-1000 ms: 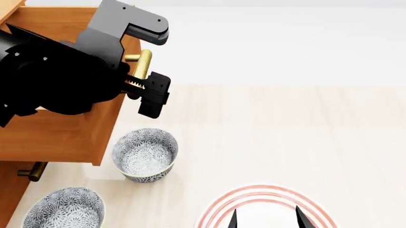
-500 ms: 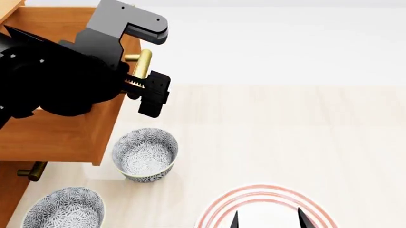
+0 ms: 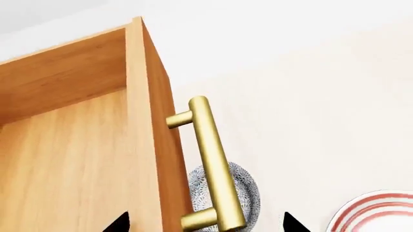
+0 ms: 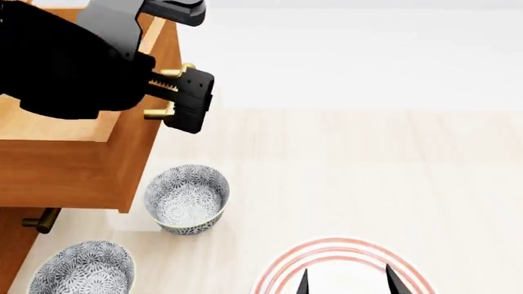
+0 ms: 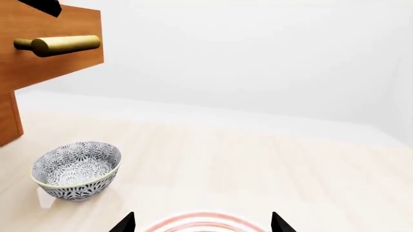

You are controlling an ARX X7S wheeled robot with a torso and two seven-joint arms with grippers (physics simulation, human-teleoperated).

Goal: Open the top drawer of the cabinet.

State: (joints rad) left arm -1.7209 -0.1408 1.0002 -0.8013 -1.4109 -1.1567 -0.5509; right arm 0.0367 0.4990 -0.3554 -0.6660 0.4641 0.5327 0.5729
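Now — upper left, top drawer point(image 4: 73, 159) stands pulled out | our left gripper point(image 4: 176, 92) spread wide, holding nothing — handle point(image 3: 213, 164) free | little left.

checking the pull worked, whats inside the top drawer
The top drawer stands pulled out, and the bare wooden floor and a side wall show, with nothing on them. The left arm covers much of the interior in the head view, so that part is unknown.

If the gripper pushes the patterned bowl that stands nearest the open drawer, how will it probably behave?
The patterned bowl looks like glazed ceramic, so probably stiff, slippery and breakable. It seems to stand on a narrow foot on the smooth tabletop, so a low push would likely slide it, while a push at the rim might tip it.
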